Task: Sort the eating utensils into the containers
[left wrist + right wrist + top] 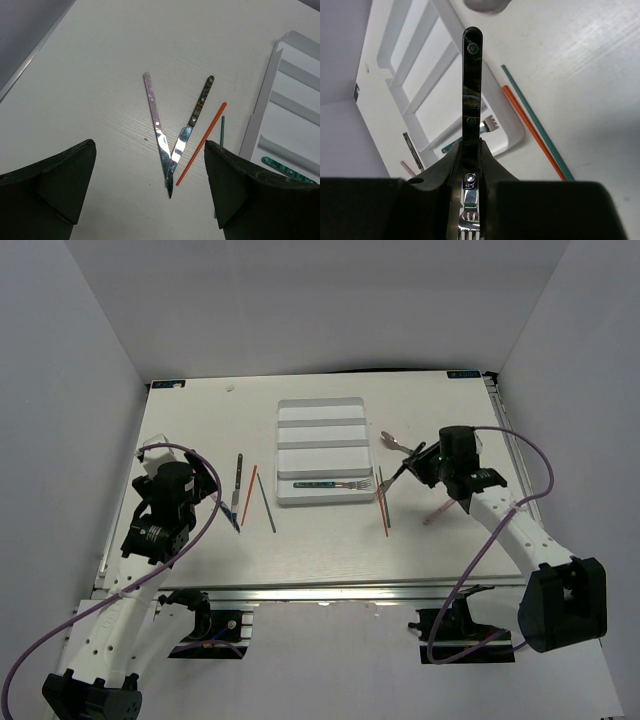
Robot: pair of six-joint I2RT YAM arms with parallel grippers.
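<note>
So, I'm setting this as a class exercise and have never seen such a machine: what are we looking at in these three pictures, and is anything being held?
Two robot arms are bolted at the near edge of a white table. The wide picture comes from a fixed camera above and behind them. The other two come from small cameras on each wrist, so the dark shapes at the bottom are the arm's own fingers.

The left gripper is open and empty, above two knives whose tips cross, with an orange chopstick beside them.

The right gripper is shut on a dark-handled fork, next to the white tray. One fork already lies in the tray's nearest compartment. A spoon and more chopsticks lie on the table to its right.
</note>
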